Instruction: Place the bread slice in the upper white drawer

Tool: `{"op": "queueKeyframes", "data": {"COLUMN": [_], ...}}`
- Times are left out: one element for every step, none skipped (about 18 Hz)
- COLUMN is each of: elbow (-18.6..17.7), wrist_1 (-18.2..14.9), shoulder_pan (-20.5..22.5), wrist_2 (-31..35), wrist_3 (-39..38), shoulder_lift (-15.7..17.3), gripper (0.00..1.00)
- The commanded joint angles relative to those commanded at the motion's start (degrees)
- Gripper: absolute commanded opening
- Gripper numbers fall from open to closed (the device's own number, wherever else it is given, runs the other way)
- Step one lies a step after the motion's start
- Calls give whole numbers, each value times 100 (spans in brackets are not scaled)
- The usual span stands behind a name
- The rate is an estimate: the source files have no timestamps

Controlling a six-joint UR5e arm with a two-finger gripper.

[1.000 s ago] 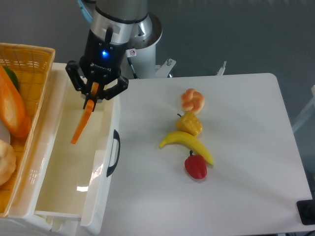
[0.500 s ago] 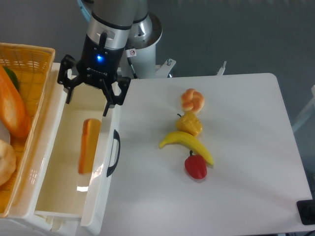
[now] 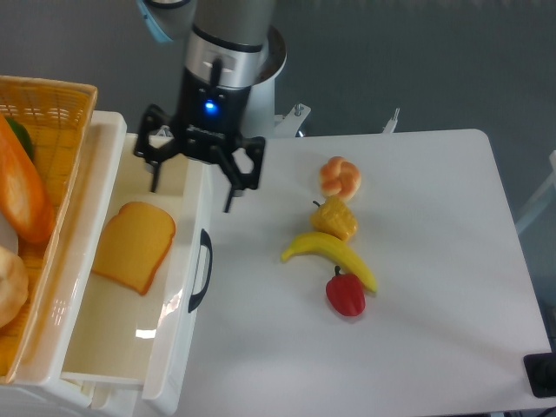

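The bread slice point(image 3: 133, 246) lies flat inside the upper white drawer point(image 3: 119, 337), near its back half, tan face up. The drawer is pulled open and shows its curved black handle point(image 3: 201, 270) on the front. My gripper point(image 3: 193, 185) is open and empty. It hangs over the drawer's right wall, up and to the right of the bread slice, with one finger over the drawer and the other over the table.
A woven yellow basket point(image 3: 52, 104) with a long orange loaf point(image 3: 23, 196) stands left of the drawer. On the white table point(image 3: 417, 347) lie a glazed bun point(image 3: 340, 176), a yellow pepper point(image 3: 335, 218), a banana point(image 3: 330, 254) and a red pepper point(image 3: 346, 294).
My gripper opened and let go of the bread slice, which dropped and now lies flat in the drawer. The gripper has moved to the right.
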Motion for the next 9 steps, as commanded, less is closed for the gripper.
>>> {"op": "queueKeyframes", "data": {"elbow": [0, 9, 9, 9, 9, 9, 0, -26, -26], "wrist_1": [0, 0, 0, 0, 9, 0, 0, 0, 0], "shoulder_pan": [17, 44, 53, 53, 53, 44, 44, 44, 44], "wrist_2": [211, 387, 606, 852, 1107, 1336, 1582, 1871, 1987], "wrist_3": [185, 361, 510, 695, 896, 1168, 1449, 1757, 1873], "shoulder_lift": [-70, -105, -158, -202, -246, -290, -369, -483, -571], "gripper": [100, 100, 100, 100, 100, 100, 100, 100, 100]}}
